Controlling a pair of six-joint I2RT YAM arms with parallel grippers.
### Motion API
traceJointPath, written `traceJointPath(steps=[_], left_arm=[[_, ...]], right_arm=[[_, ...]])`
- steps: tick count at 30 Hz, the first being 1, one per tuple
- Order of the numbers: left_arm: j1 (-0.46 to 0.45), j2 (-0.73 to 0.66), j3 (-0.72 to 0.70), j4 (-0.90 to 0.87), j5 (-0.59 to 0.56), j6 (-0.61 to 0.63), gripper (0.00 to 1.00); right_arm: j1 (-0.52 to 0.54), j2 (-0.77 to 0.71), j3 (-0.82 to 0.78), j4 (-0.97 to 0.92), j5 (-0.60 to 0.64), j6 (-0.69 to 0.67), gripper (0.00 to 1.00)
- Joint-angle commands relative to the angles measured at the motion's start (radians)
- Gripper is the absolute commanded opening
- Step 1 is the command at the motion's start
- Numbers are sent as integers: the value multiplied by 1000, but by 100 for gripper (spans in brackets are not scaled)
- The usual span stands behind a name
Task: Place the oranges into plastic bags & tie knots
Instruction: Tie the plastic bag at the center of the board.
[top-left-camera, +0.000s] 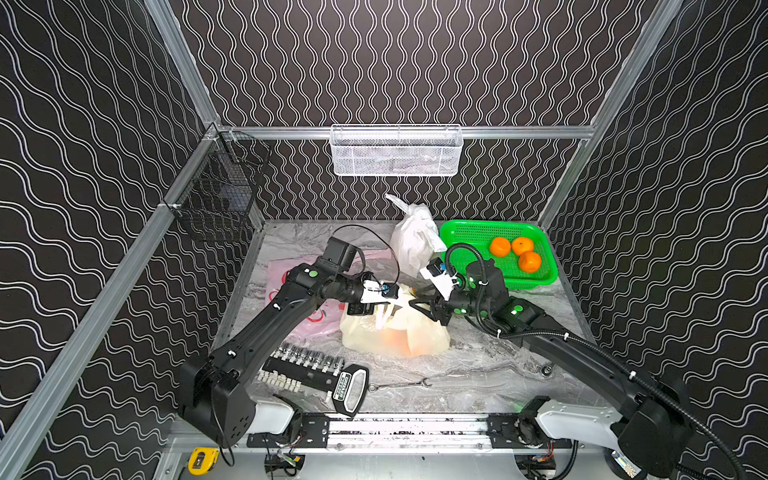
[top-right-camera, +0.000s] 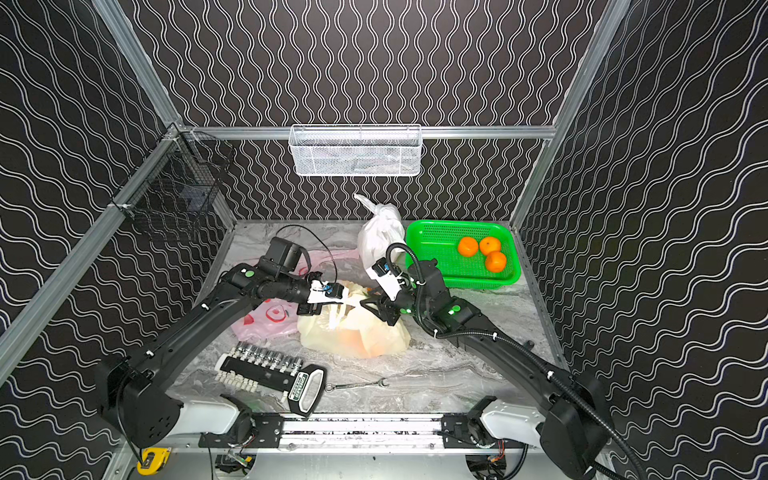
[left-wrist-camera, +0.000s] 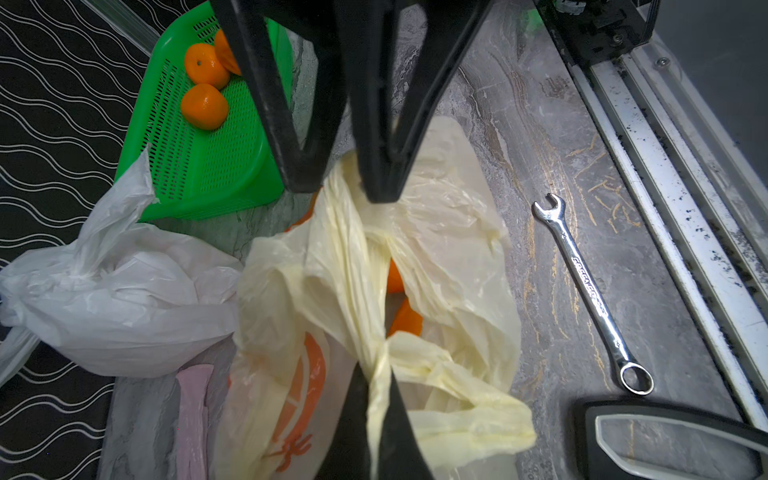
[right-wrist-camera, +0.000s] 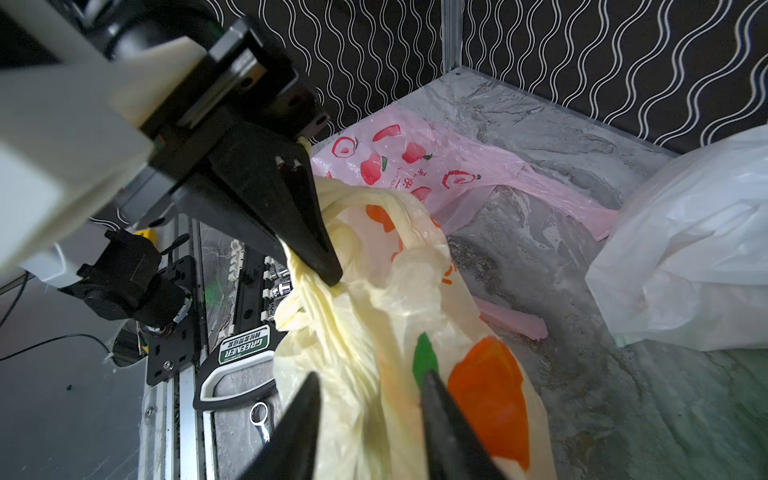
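Note:
The translucent yellowish bag (top-left-camera: 395, 336) (top-right-camera: 353, 336) lies mid-table, and oranges (left-wrist-camera: 405, 320) show through its mouth. My left gripper (left-wrist-camera: 376, 376) (top-left-camera: 384, 313) is shut on one twisted yellow handle strand (left-wrist-camera: 353, 266). Facing it, my right gripper (right-wrist-camera: 370, 378) (top-left-camera: 415, 301) stands open, jaws apart astride the bag's bunched top. Behind, the white bag (top-left-camera: 413, 241) (left-wrist-camera: 116, 299) stands with a knot (top-left-camera: 409, 212). The pink bag (top-left-camera: 320, 324) (right-wrist-camera: 436, 166) lies flat under my left arm. Three oranges (top-left-camera: 517, 249) (left-wrist-camera: 203, 104) sit in the green basket (top-left-camera: 469, 232).
A socket set rack (top-left-camera: 307, 370) and a wrench (top-left-camera: 399, 384) lie near the table's front. A white mesh basket (top-left-camera: 395, 149) hangs on the back wall and a black wire basket (top-left-camera: 220, 195) on the left wall. A yellow tape measure (top-left-camera: 201, 459) sits below the front rail.

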Motion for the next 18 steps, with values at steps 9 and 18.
traceJointPath(steps=[9,18], left_arm=[[-23,-41,-1,160,50,2,0],[-34,-21,28,189,93,92,0]], right_arm=[[-46,62,298,-184,-42,99,38],[-69,228,508,-429,-219,-23,17]])
